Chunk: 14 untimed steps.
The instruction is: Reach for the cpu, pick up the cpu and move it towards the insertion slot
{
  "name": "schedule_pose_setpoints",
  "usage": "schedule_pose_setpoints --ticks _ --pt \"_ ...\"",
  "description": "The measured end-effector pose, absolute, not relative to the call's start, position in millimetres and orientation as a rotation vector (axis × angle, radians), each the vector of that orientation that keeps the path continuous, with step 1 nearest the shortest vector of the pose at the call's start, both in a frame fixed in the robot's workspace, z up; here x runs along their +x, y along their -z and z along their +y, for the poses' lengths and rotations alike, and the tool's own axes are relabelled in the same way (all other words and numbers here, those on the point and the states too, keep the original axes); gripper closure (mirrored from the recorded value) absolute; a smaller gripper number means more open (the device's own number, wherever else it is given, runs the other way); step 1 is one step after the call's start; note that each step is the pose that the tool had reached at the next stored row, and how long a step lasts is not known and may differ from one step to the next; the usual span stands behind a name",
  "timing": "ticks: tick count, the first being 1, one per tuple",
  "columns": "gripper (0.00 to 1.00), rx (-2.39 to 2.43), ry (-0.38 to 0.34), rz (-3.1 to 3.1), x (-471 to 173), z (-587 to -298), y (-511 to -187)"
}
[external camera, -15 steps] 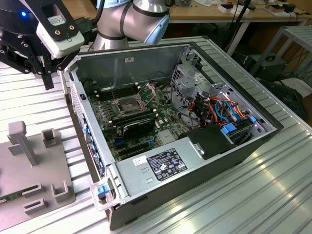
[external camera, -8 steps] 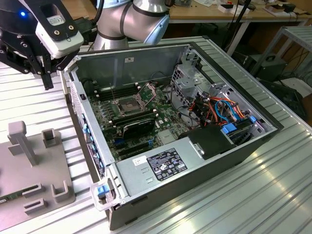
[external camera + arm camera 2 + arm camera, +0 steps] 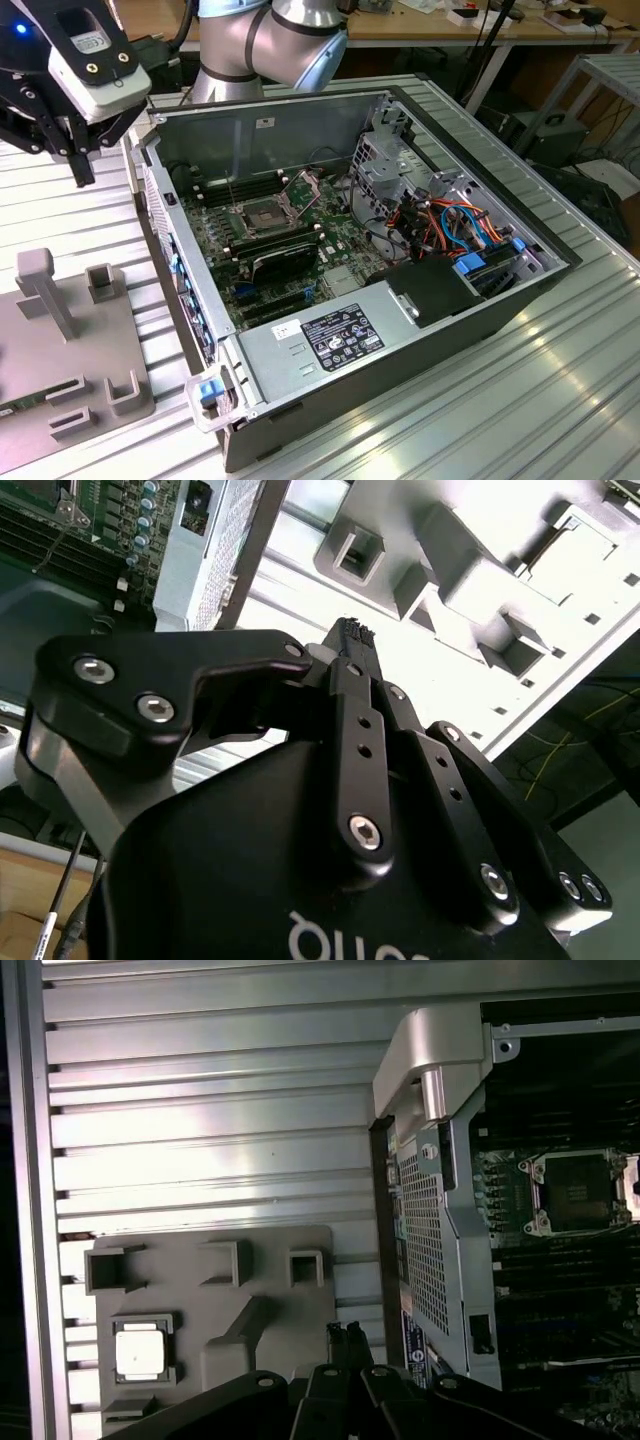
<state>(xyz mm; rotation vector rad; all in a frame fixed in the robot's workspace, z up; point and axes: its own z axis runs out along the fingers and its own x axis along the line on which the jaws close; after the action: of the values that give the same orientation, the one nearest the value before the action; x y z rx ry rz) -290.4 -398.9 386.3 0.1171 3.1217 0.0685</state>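
Note:
The cpu [image 3: 139, 1350], a pale square chip, lies flat in a square holder on the grey fixture plate [image 3: 270, 1305] in the first wrist view. My gripper [image 3: 80, 172] hangs above the ribbed table at the exterior view's left, outside the computer case, between the case wall and the fixture. Its black fingers [image 3: 337, 1335] are close together with nothing between them, and the tips [image 3: 350, 632] also meet in the second wrist view. The insertion slot [image 3: 262, 216] sits on the motherboard inside the case with its metal plate [image 3: 304, 186] hinged up; its dark centre [image 3: 575, 1192] is uncovered.
The open computer case [image 3: 270, 125] has tall metal walls, a drive cage and coloured cables [image 3: 455, 220] at the exterior view's right. The grey fixture plate [image 3: 60, 345] carries upright posts and several small holders. The arm's base [image 3: 265, 40] stands behind the case.

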Motion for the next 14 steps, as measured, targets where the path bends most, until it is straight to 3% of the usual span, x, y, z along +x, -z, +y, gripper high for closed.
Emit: schedule_pose_setpoints --ticks 14 --pt "0.89 0.117 -0.069 3.122 -307 -399 -386"
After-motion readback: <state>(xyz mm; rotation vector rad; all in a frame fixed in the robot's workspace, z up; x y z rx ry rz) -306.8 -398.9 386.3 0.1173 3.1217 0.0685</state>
